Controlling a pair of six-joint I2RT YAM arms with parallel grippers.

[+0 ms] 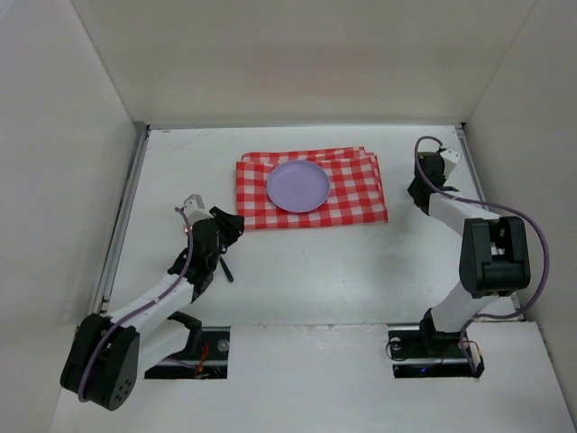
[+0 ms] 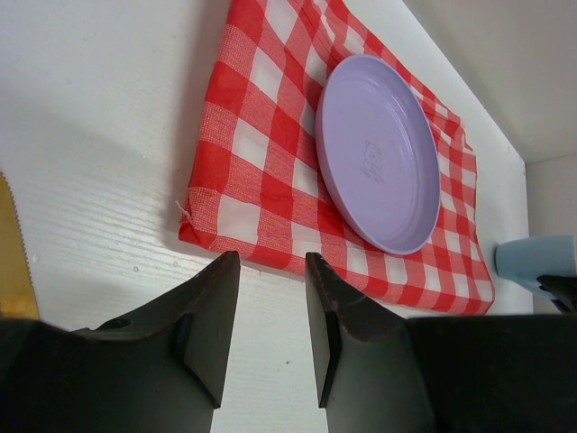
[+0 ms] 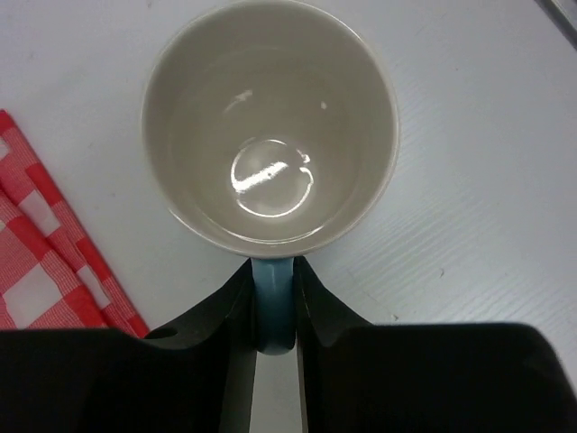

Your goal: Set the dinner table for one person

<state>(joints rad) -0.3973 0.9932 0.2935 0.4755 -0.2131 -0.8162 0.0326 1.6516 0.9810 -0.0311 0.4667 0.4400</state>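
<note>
The white dinner table [image 1: 315, 271] carries a red-and-white checked cloth [image 1: 311, 189] at its back middle, with a lilac plate [image 1: 298, 186] on it. In the left wrist view the plate [image 2: 379, 153] lies on the cloth [image 2: 261, 144]. My left gripper [image 2: 270, 262] is open and empty above bare table, just short of the cloth's near edge; it also shows in the top view [image 1: 234, 225]. My right gripper [image 3: 273, 271] is shut on the blue handle of a mug [image 3: 270, 126] with a cream inside, right of the cloth. In the top view the right gripper [image 1: 417, 194] hides the mug.
A gold serrated blade edge [image 2: 13, 244] shows at the left of the left wrist view. A thin dark utensil [image 1: 225, 268] lies on the table beside the left arm. Metal rails and white walls bound the table on three sides.
</note>
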